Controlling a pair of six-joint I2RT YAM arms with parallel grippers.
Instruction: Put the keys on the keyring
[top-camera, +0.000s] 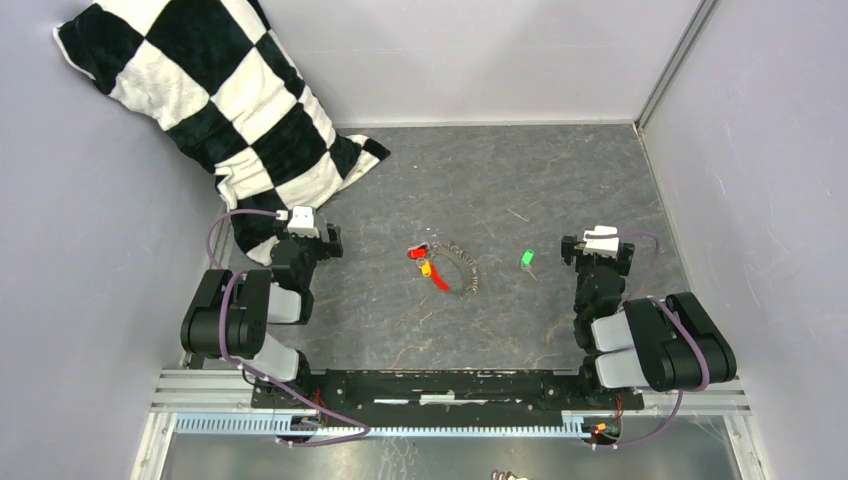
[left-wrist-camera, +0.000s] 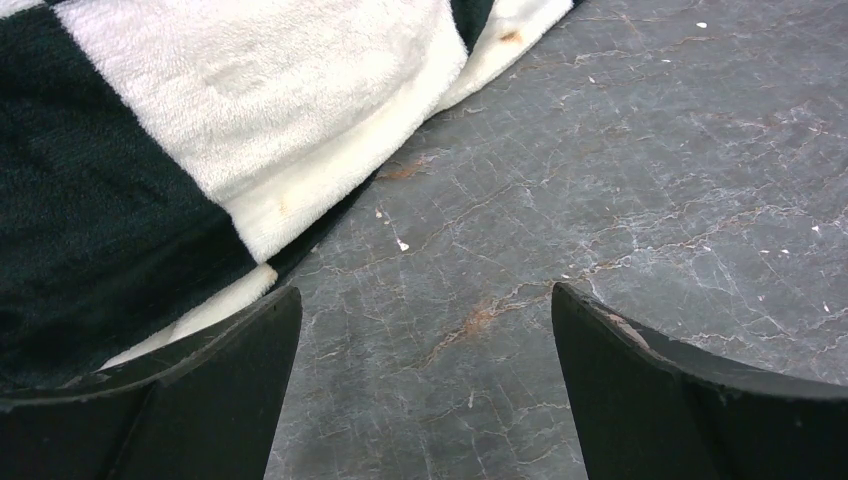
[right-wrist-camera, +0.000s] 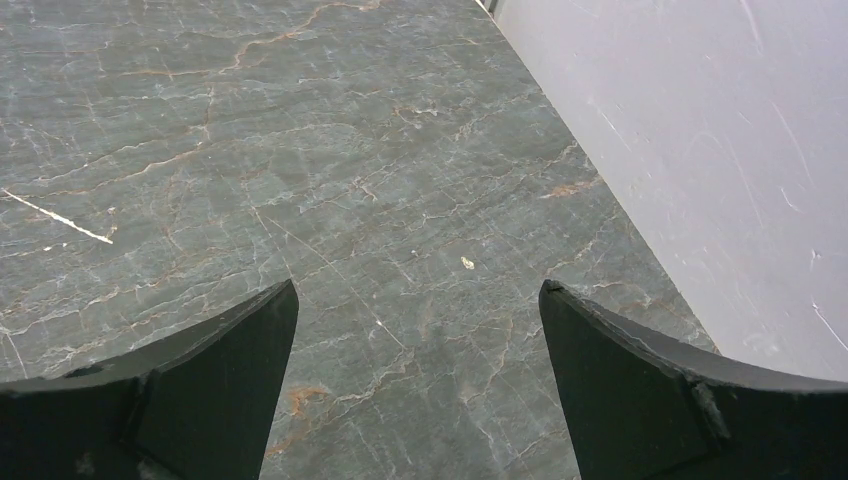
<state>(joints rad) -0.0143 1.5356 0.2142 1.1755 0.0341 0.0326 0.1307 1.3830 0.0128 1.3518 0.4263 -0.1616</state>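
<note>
Left gripper (left-wrist-camera: 425, 300) and right gripper (right-wrist-camera: 418, 295) are held spread wide.
Keyring (top-camera: 462, 268) is laid on the desk (top-camera: 500, 170), green key (top-camera: 526, 259) set apart.

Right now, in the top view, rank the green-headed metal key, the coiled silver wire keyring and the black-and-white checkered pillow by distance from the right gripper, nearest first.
1. The green-headed key, just left of the right gripper.
2. The keyring, at the centre.
3. The pillow, far-left corner.
</note>
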